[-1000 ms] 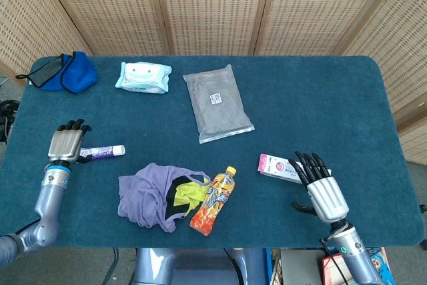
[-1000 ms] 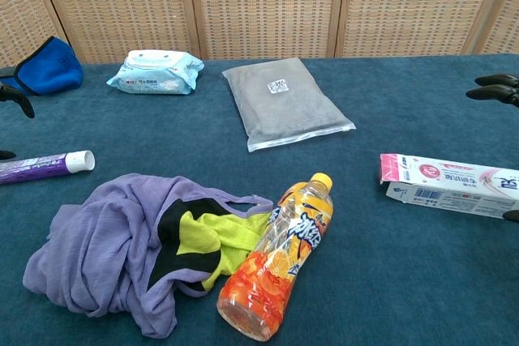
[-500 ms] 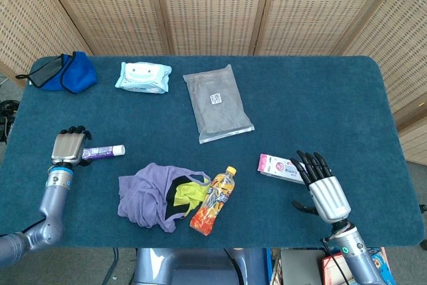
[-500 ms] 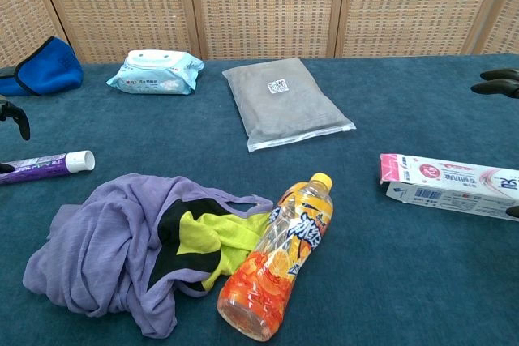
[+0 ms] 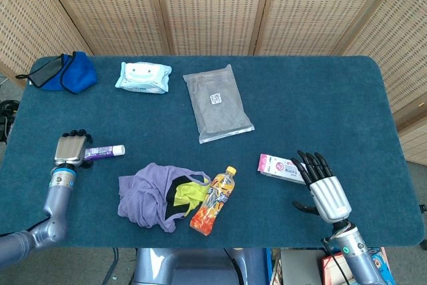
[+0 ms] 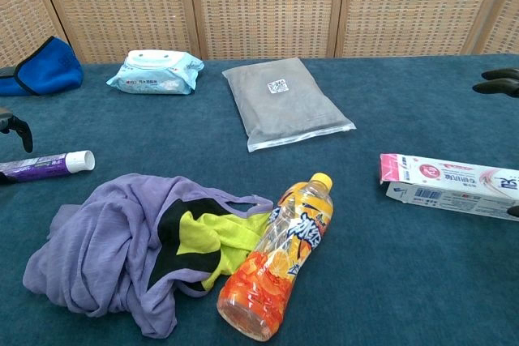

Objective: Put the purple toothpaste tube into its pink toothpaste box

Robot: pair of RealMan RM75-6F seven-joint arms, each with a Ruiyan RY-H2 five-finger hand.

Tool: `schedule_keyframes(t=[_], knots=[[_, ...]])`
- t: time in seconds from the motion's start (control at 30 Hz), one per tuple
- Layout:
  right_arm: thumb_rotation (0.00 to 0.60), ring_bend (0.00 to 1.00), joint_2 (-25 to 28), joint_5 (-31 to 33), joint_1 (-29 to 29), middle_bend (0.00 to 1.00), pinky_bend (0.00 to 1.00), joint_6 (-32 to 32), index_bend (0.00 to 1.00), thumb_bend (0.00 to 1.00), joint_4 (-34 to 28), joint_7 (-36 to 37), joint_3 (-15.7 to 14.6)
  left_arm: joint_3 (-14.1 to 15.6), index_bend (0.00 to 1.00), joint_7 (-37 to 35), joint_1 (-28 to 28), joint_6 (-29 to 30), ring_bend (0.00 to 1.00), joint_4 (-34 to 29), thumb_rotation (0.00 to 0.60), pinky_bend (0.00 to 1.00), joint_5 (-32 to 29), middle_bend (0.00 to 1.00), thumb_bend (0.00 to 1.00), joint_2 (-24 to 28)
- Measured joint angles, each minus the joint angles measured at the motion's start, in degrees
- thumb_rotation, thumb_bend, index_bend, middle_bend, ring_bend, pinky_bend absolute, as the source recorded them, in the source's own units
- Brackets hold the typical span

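Your left hand (image 5: 71,147) sits at the left edge of the blue-covered table (image 5: 320,98), directly over the tail end of the slim purple toothpaste tube with the white cap (image 5: 103,152). The tube lies flat, its long axis running left to right, cap pointing toward the table's middle. From the head view the fingers curl down around the tail, but you cannot tell from either view whether they have actually closed on the tube. In the chest view only dark fingertips show at the left border, just above the tube's far end. The long pink-and-white cardboard toothpaste box (image 5: 280,168) lies flat near the right front, also lengthwise left to right, with its pink end facing the tube. Your right hand (image 5: 323,188) is spread with fingers apart, holding nothing, its fingertips just at the box's right end. So the tube belongs to the left hand and the box to the right. Between them lie a crumpled lilac cloth with yellow lining (image 6: 130,245) and an orange drink bottle on its side (image 6: 280,257), so the tube will likely have to be carried above them.
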Motion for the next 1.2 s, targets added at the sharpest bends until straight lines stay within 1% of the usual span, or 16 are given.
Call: schedule_keyframes(t=[0.27, 0.37, 0.47, 0.53, 0.63, 0.73, 0.8, 1.0, 1.2], knots=[[0.6, 0.0, -0.07, -0.01, 0.03, 0.0, 0.0, -0.09, 0.03, 0.07, 0.07, 0.13, -0.04, 0.43, 0.36, -0.24, -0.74, -1.08, 0.18, 2.44, 0.6, 0.22, -0.33, 0.22, 0.25, -1.82], [0.6, 0.0, -0.09, 0.09, 0.03, 0.0, 0.0, -0.16, 0.03, 0.07, 0.1, 0.25, -0.02, 0.59, 0.38, -0.13, -0.92, -1.08, 0.2, 2.99, 0.6, 0.23, -0.21, 0.24, 0.25, -2.36], [0.6, 0.0, -0.06, 0.04, 0.02, 0.0, 0.0, -0.07, 0.03, 0.07, 0.1, 0.33, -0.03, 0.67, 0.48, -0.05, -1.12, -1.15, 0.28, 3.59, 0.6, 0.29, -0.28, 0.31, 0.25, -3.03], [0.6, 0.0, -0.05, -0.05, 0.0, 0.0, 0.0, 0.04, 0.03, 0.07, 0.11, 0.31, -0.04, 0.63, 0.59, -0.3, -1.15, -0.99, 0.35, 3.74, 0.6, 0.34, -0.03, 0.4, 0.25, -3.29], [0.6, 0.0, -0.07, -0.05, -0.02, 0.0, 0.0, 0.16, 0.03, 0.07, 0.13, 0.36, 0.01, 0.54, 0.7, -1.37, -1.05, -0.13, 0.43, 4.09, 0.6, 0.41, 1.37, 0.5, 0.25, -3.85], [0.6, 0.0, -0.13, -0.09, -0.02, 0.0, 0.0, 0.22, 0.03, 0.07, 0.21, 0.46, 0.02, 0.54, 0.79, -2.67, -0.83, 1.22, 0.5, 4.73, 0.6, 0.46, 3.41, 0.59, 0.25, -4.56], [0.6, 0.0, -0.18, -0.12, -0.02, 0.0, 0.0, 0.25, 0.03, 0.07, 0.29, 0.44, 0.02, 0.58, 0.83, -3.72, -0.63, 2.17, 0.52, 5.34, 0.6, 0.48, 5.01, 0.62, 0.26, -5.08], [0.6, 0.0, -0.28, -0.02, -0.01, 0.0, 0.0, 0.14, 0.03, 0.07, 0.35, 0.48, 0.02, 0.64, 0.86, -8.2, 0.08, 4.75, 0.54, 6.84, 0.6, 0.49, 10.73, 0.64, 0.27, -5.93], [0.6, 0.0, -0.25, 0.08, 0.0, 0.0, 0.0, 0.01, 0.03, 0.07, 0.38, 0.76, -0.01, 0.63, 0.88, -10.1, 0.61, 5.76, 0.55, 7.17, 0.6, 0.5, 13.64, 0.65, 0.27, -5.45]])
